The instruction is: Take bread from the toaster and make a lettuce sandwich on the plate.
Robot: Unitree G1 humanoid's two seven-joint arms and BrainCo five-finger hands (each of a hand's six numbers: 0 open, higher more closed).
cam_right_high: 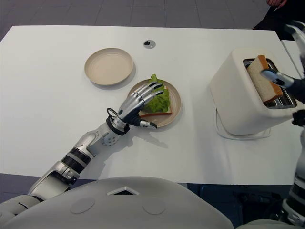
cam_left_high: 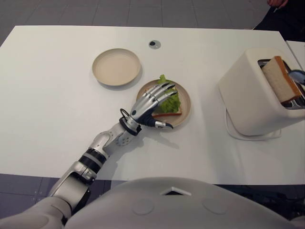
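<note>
Left hand over lettuce, bread beneath mostly hidden; right hand edge-cropped

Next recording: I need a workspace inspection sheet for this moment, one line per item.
Surface: white table with a round grey grommet near its far edge.
Job's things: cream toaster with a toast slice standing in its slot. Round beige plate holds a bottom bread slice under green lettuce.
Clutter: second beige plate, empty.
Robot hands: left robot hand open over the lettuce. Right robot hand at the toast slice, grasp unclear.
Cables: white cord looped at the toaster's base. Black wire loop at the left wrist.
Surroundings: grey tiled floor.
</note>
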